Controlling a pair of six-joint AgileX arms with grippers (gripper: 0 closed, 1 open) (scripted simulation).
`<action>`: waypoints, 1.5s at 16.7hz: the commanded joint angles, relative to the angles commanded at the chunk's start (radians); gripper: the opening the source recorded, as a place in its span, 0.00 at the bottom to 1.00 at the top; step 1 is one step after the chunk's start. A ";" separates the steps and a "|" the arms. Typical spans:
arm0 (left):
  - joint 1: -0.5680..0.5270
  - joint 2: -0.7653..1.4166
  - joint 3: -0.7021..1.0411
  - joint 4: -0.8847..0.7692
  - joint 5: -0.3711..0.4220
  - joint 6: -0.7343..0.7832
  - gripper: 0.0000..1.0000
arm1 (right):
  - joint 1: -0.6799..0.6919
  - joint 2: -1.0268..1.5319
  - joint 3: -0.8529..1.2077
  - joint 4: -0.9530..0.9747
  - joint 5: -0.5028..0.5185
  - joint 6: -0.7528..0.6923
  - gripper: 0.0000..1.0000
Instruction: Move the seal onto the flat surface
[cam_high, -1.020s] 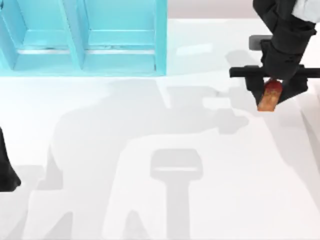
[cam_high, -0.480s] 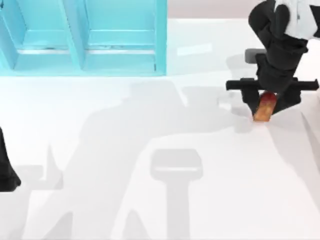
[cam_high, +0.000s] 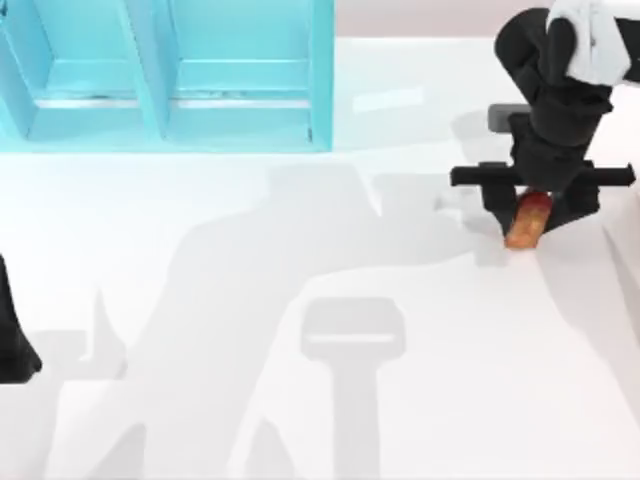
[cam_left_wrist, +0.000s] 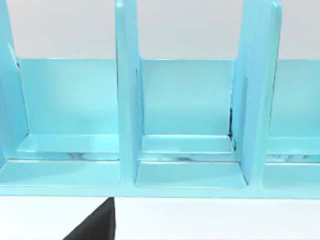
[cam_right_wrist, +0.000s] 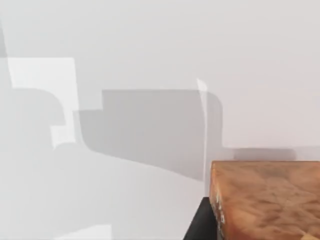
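- Top view: right gripper (cam_high: 530, 205) over the right side of the flat surface (cam_high: 300, 400), pointing down, black cross-bar level above the fingers.
- Closed on the seal (cam_high: 527, 220): black fingers (cam_high: 497, 202) tight against both flanks, only the seal's width between them.
- Seal red at the upper end, orange-tan at the lower, tilted a little, lower end poking out below the fingers.
- Seal's lower end at or just above the white tabletop; can't tell from here whether touching.
- Well apart from the turquoise shelf unit (cam_high: 170, 75), which sits at the top-left of the table.
- Left arm (cam_high: 12, 340) parked at the far left edge, just a black sliver visible; finger state can't tell.
- Grey arm shadows spread across the middle of the tabletop.
- Left wrist view: facing the shelf unit (cam_left_wrist: 185, 125) straight on, upright dividers splitting it into open compartments with light back walls.
- White tabletop (cam_left_wrist: 210, 220) in front of the shelf base; black part (cam_left_wrist: 95, 227) at the frame edge, looks like own gripper hardware, open or shut not readable.
- Right wrist view: orange-brown mottled face of the seal (cam_right_wrist: 267, 200) close up, black finger (cam_right_wrist: 200, 222) right against its side.
- White tabletop (cam_right_wrist: 150, 50) beyond it with blocky grey shadows.
- No brand, label or readable writing on anything, any view.
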 joint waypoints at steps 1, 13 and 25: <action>0.000 0.000 0.000 0.000 0.000 0.000 1.00 | 0.000 0.000 0.000 0.000 0.000 0.000 0.30; 0.000 0.000 0.000 0.000 0.000 0.000 1.00 | 0.000 0.000 0.000 0.000 0.000 0.000 1.00; 0.000 0.000 0.000 0.000 0.000 0.000 1.00 | -0.003 0.005 0.147 -0.143 0.000 -0.001 1.00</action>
